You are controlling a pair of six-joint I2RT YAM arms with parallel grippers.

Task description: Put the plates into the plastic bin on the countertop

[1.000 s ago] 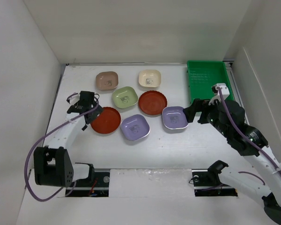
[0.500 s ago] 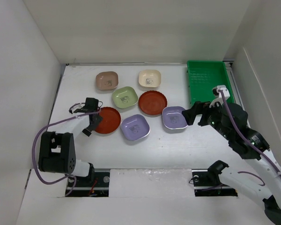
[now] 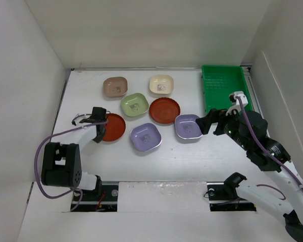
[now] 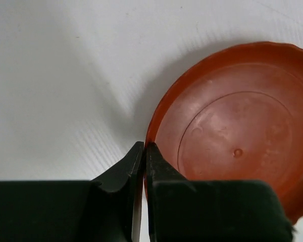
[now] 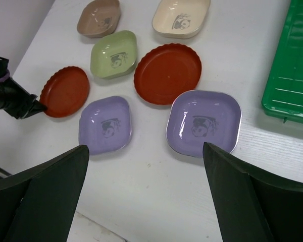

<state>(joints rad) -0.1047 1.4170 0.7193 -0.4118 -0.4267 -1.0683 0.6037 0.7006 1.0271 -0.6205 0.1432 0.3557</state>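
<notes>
My left gripper (image 4: 144, 151) is shut on the left rim of a round red-brown plate (image 4: 232, 141), which lies on the white countertop (image 3: 171, 156) at the left (image 3: 114, 127). A second red-brown plate (image 3: 164, 110), a light green plate (image 3: 135, 105), a tan-pink plate (image 3: 114, 86), a cream plate (image 3: 161, 84) and two lavender plates (image 3: 145, 136) (image 3: 188, 126) lie around the middle. The bright green plastic bin (image 3: 224, 85) stands at the back right, with no plates in it. My right gripper (image 5: 145, 151) hangs open above the right edge of the right lavender plate (image 5: 203, 122), holding nothing.
White walls close in the countertop on the left, back and right. The bin sits against the right wall. My right arm's cable loops over the bin's near end (image 3: 237, 101).
My left gripper has closed on the rim of the left red-brown plate and dropped lower. The right arm has barely moved.
</notes>
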